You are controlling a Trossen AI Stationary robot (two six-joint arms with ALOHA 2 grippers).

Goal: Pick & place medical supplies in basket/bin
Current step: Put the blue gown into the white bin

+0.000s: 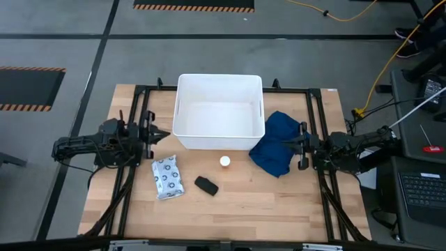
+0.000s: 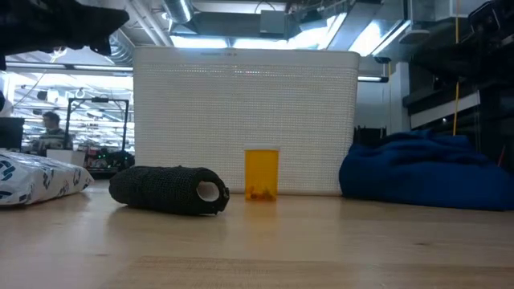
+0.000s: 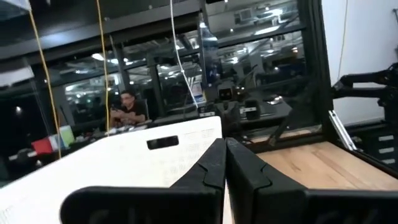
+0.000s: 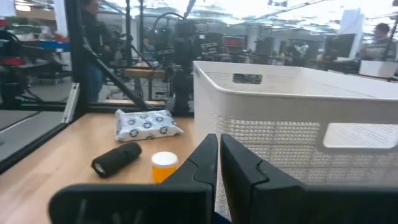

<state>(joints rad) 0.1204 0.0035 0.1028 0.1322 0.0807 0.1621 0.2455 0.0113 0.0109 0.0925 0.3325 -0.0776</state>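
A: Fingers, left gripper (image 1: 166,132)?
B: Pressed together, tip to tip, holding nothing. The tips sit just off the tub's (image 1: 219,141) left wall, pointing at it, above the table (image 1: 279,202).

A: Fingers, right gripper (image 1: 286,145)?
B: Closed as well, nothing between them. The tips lie over the cloth (image 1: 273,155); they do not touch it.

A: Supplies relative to the left fingers?
B: The packet (image 1: 167,177) lies on the table near them, toward the front edge. The black oblong (image 1: 205,185) lies beyond the packet, farther from the tips.

A: Relative to the right fingers?
B: The cloth lies bunched directly under them, against the tub's right front corner. The bottle (image 1: 225,162) stands upright between the tips and the oblong, just in front of the tub's front wall.

A: Tub contents?
B: Nothing visible inside.
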